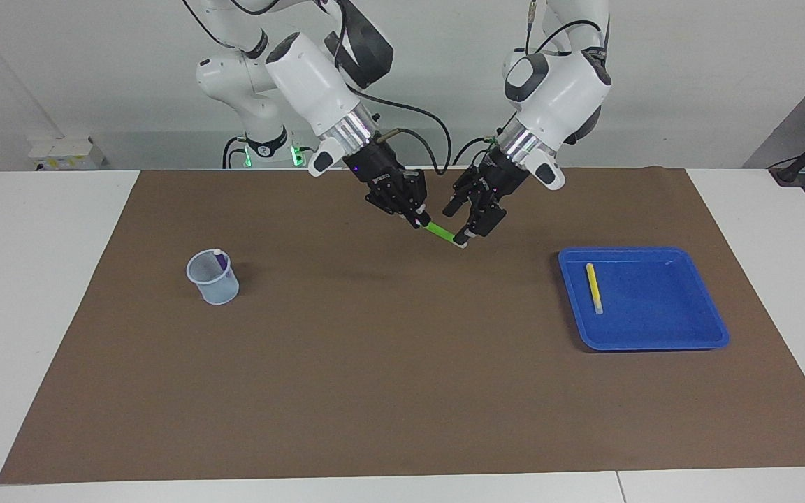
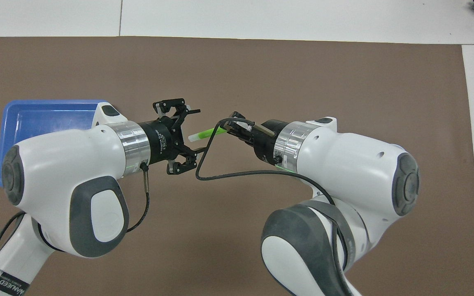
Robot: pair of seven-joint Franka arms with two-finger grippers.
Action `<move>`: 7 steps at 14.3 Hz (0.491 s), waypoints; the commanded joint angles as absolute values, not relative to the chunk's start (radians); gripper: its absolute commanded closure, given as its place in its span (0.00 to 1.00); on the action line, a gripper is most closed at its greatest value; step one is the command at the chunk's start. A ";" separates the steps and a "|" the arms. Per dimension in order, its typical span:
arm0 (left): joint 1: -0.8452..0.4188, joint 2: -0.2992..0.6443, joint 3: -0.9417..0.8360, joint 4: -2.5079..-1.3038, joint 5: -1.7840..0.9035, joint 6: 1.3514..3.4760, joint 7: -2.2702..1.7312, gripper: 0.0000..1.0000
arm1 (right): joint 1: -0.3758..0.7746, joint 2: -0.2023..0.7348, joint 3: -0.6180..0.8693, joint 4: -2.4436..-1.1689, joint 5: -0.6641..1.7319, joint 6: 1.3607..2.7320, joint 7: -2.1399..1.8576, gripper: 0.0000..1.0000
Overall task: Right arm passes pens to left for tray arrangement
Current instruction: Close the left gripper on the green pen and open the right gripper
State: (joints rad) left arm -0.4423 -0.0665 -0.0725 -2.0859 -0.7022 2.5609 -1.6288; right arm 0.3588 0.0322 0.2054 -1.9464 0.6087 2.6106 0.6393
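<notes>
My right gripper [image 1: 416,219] [image 2: 229,128] is shut on the green pen [image 1: 439,232] [image 2: 207,133], holding it in the air over the brown mat. The pen's pale end points at my left gripper [image 1: 460,227] [image 2: 195,131], which is open with that end between its fingers. The yellow pen [image 1: 592,286] lies in the blue tray [image 1: 654,311] [image 2: 47,117] toward the left arm's end of the table. The purple pen [image 1: 219,259] stands in a pale mesh cup [image 1: 213,279] toward the right arm's end. In the overhead view the arms hide the cup and the yellow pen.
A brown mat [image 1: 388,363] covers most of the white table. A black cable [image 2: 220,177] loops from my right wrist above the pen.
</notes>
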 commanded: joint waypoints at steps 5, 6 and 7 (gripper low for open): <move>-0.485 -0.072 -0.063 -2.128 -0.721 2.732 -1.687 0.13 | 0.351 0.006 0.209 -1.974 0.634 2.620 0.640 1.00; -0.497 -0.061 -0.063 -2.129 -0.722 2.746 -1.689 0.13 | 0.351 0.006 0.209 -1.974 0.634 2.619 0.640 1.00; -0.499 -0.060 -0.063 -2.128 -0.723 2.746 -1.690 0.13 | 0.351 0.006 0.209 -1.976 0.632 2.619 0.640 1.00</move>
State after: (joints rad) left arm -0.4664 -0.0622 -0.0727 -2.1075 -0.7035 2.7001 -1.6761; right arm 0.3585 0.0322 0.2043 -1.9473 0.6087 2.6107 0.6393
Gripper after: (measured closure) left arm 0.097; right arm 0.815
